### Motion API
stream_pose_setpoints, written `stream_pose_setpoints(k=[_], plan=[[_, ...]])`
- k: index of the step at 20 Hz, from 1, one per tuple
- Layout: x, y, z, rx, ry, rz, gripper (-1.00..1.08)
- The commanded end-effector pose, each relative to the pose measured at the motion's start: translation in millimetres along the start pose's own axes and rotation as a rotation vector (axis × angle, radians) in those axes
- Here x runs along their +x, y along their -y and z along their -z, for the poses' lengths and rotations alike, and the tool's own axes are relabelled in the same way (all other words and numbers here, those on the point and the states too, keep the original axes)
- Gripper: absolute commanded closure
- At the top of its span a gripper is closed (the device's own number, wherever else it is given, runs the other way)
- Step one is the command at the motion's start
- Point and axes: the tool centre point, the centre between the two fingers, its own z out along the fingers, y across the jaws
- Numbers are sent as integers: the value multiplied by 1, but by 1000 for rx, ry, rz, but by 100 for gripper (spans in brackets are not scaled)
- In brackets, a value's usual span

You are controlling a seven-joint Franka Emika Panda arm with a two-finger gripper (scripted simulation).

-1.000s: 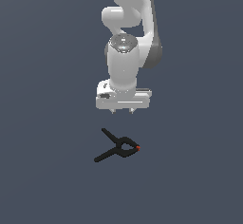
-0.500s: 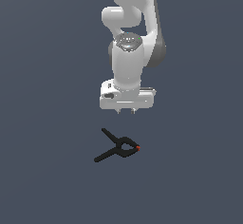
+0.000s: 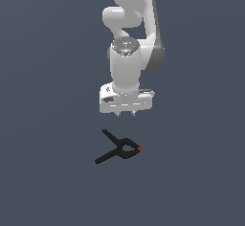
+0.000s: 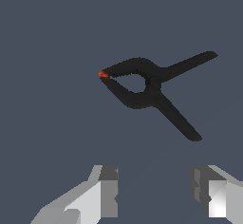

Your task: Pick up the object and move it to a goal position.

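Spring clamp (image 3: 120,149), small and black, lies flat on the plain dark grey floor (image 3: 48,124) a little below the centre of the exterior view. Going from left to right in that frame, its two thin handles come first, splayed apart, one reaching up toward the upper left and the other down toward the lower left; they meet at the looped jaw, and at the far right end sits a tiny orange-red tip (image 3: 139,149). No writing, label or brand mark can be read on the clamp or on the arm.

Above it, near the middle of the exterior view, the white Panda arm (image 3: 129,33) points straight down. The gripper (image 3: 125,112) hangs over the clamp, apart from it, touching nothing. In the wrist view the clamp (image 4: 149,83) fills the upper middle, and the two grey fingers (image 4: 108,190) stand well apart at the lower edge with bare floor between them.
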Motion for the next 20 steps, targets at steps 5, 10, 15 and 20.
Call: stream_pose_setpoints(k=[5, 10, 15, 20], plan=[[1, -10, -14, 19, -7, 80, -20], [2, -20, -28, 40, -19, 166, -20], [2, -31, -43, 62, -35, 256, -20], [2, -43, -58, 82, -55, 343, -20]])
